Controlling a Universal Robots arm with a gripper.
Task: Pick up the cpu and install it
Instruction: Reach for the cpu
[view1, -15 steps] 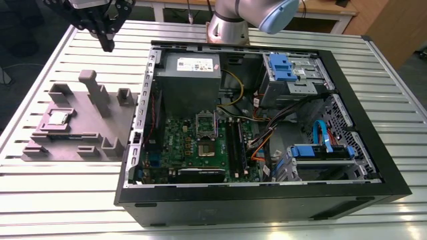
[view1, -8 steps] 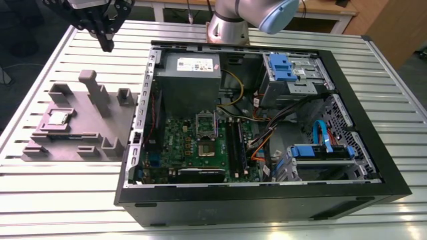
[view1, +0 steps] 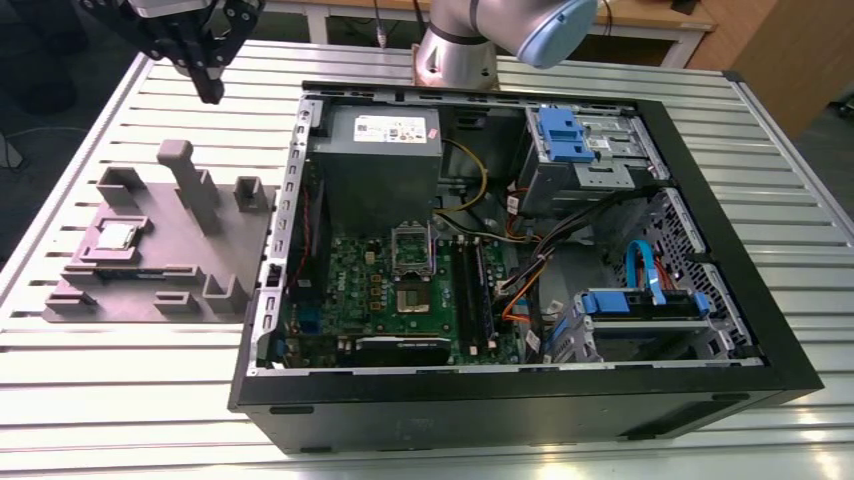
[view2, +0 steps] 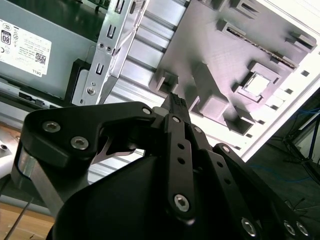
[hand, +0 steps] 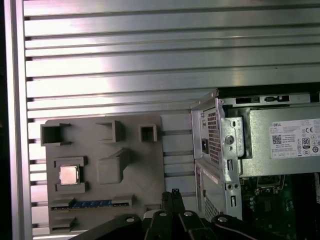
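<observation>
The cpu (view1: 118, 236) is a small silvery square chip lying flat in a recess of the grey holder block (view1: 167, 262) on the exterior view's left. It shows in both wrist views, as the cpu (view2: 256, 85) and the cpu (hand: 68, 175). My gripper (view1: 211, 92) hangs high above the slatted table, beyond the holder's far side and well apart from the chip. Its black fingers are shut together with nothing between them, tips at the gripper (view2: 175, 100) and the gripper (hand: 174, 193). The open dark socket (view1: 411, 296) sits on the green motherboard inside the case.
The open black computer case (view1: 534, 400) lies on the slatted metal table (view1: 107, 400). Inside are a grey power supply (view1: 380, 140), blue drive bays (view1: 567, 135) and cables. The holder has upright posts (view1: 178, 165) and a blue memory stick (hand: 90, 203).
</observation>
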